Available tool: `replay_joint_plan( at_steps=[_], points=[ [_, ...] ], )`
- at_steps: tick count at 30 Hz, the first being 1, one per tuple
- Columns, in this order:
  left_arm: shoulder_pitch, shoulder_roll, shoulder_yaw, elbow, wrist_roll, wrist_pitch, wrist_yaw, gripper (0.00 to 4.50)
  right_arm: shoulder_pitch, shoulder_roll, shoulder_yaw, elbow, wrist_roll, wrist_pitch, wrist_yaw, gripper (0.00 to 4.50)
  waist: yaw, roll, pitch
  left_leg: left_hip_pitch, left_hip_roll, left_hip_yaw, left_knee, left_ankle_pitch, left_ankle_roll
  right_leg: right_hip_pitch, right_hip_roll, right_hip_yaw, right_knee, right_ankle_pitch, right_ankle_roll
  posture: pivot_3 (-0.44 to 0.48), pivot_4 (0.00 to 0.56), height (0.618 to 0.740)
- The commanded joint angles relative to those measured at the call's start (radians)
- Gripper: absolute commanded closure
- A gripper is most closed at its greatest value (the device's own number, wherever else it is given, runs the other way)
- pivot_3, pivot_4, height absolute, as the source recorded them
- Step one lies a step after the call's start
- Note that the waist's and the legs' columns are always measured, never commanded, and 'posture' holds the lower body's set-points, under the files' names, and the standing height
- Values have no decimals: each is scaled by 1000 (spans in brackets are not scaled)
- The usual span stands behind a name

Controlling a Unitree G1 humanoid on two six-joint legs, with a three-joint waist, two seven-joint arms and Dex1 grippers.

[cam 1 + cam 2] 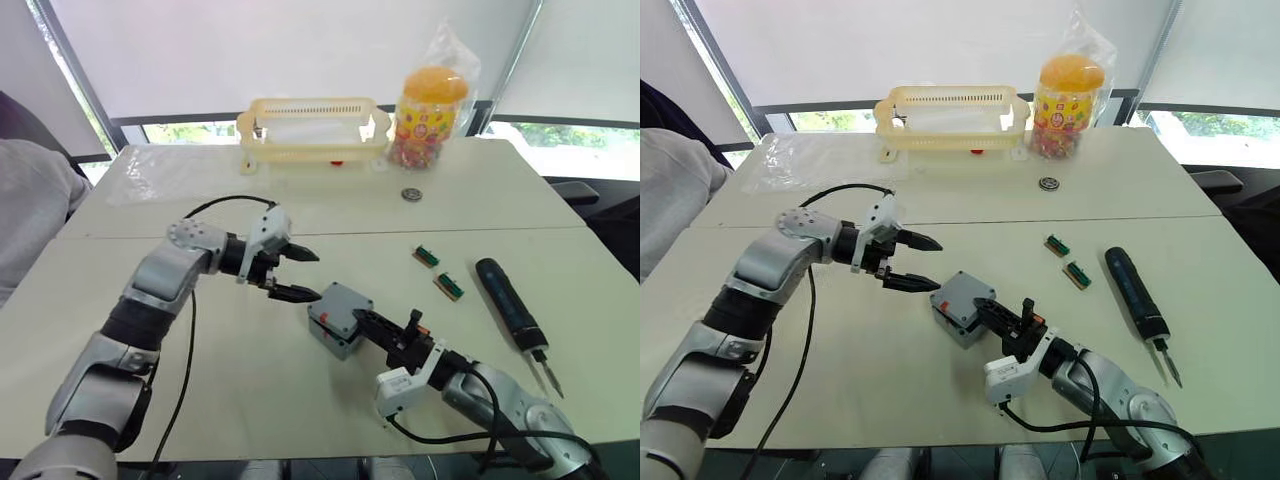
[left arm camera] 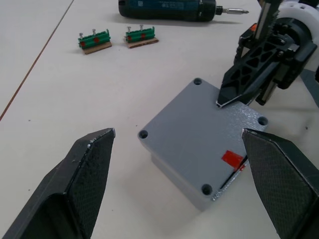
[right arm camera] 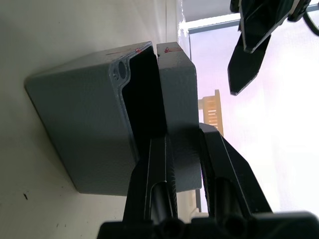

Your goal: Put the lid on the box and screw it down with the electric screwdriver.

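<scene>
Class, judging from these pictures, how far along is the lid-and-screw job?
Nothing is finished yet. In hand: the right claw grips the lid, which rests on the box with a gap along one edge; the left claw is open beside it. Left: seating the lid and screwing it down; the electric screwdriver lies on the table.

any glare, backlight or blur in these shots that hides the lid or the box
Right wrist view: the bright window behind washes out the background, leaving the left gripper a dark silhouette, while the flat grey plastic lid and the grey square plastic box stay readable. Left wrist view: even light, with its own black fingers soft up close. Head views: bright blinds, white table evenly lit.
</scene>
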Motion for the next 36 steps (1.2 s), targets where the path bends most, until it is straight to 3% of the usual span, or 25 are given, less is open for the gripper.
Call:
replay_joint_plan(
  at_steps=[1, 20, 36],
  points=[
    [-42, -17, -10, 49, 32, -67, -28, 330, 25, 0, 3, -33, -21, 18, -3, 4367, 0, 0, 0, 0, 0, 0, 0, 0, 0, 0, 0, 0, 0, 0, 0, 0, 150, 740],
    [-86, -161, -53, 213, 155, -263, -65, 330, 124, 5, -13, -145, -57, 90, 0, 4367, 2, 0, 0, 0, 0, 0, 1, 0, 0, 1, 0, 0, 0, 0, 0, 0, 150, 740],
    [-111, -168, -11, 190, 121, -213, -49, 330, 107, 18, -59, -205, -64, 106, -52, 4367, 1, 0, 0, 0, 0, -1, 1, 0, 0, 1, 0, 0, 0, 0, 0, 0, 150, 740]
  ],
)
